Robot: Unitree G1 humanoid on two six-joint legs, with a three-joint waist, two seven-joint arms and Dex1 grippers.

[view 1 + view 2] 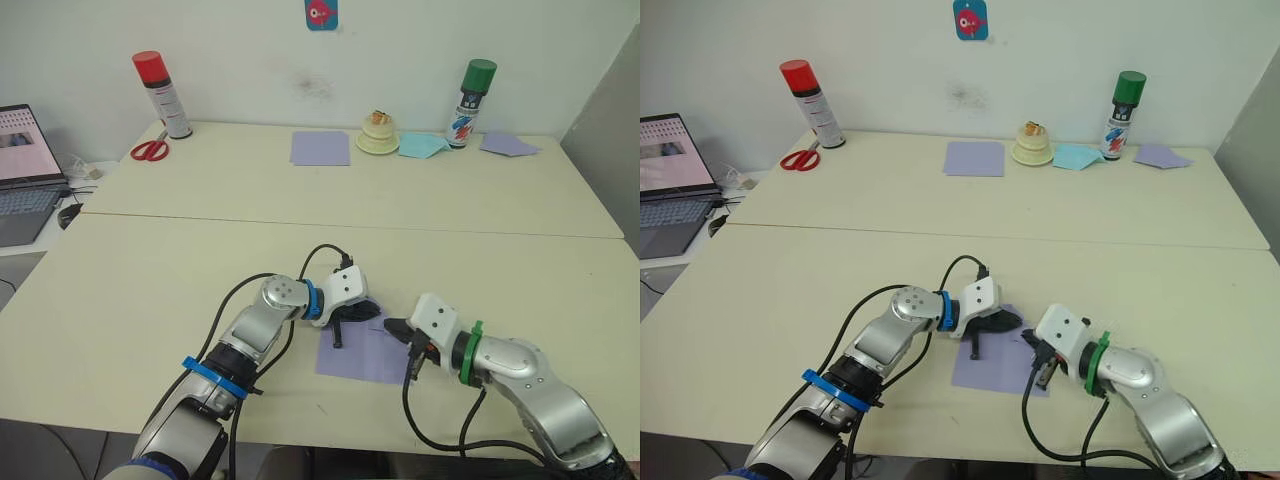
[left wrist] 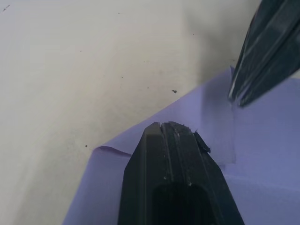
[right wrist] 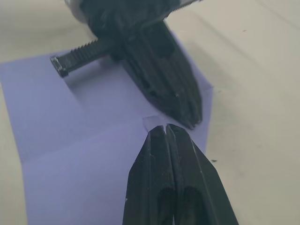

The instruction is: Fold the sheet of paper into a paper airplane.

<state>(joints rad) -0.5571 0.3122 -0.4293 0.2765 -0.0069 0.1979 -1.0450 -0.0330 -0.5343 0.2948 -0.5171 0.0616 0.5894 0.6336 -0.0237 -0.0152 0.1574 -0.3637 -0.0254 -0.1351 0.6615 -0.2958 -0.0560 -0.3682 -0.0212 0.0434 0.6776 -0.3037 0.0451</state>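
The sheet of paper (image 1: 356,358) is lavender and lies flat on the near table with a crease across it (image 3: 70,154). My left gripper (image 1: 372,314) is shut, and its tips (image 2: 164,126) rest on the sheet near its far right corner. My right gripper (image 1: 392,327) is also shut. Its tips (image 3: 165,127) sit at the sheet's right edge, right beside the left gripper (image 3: 187,115), where a small flap of paper (image 3: 152,122) is turned up. I cannot tell whether the flap is pinched.
On the far table lie another lavender sheet (image 1: 320,148), a pale blue paper piece (image 1: 422,146), a folded lavender piece (image 1: 508,144), a cream round object (image 1: 379,133), two spray cans (image 1: 162,95) (image 1: 470,103) and red scissors (image 1: 150,150). A laptop (image 1: 25,170) stands at the left.
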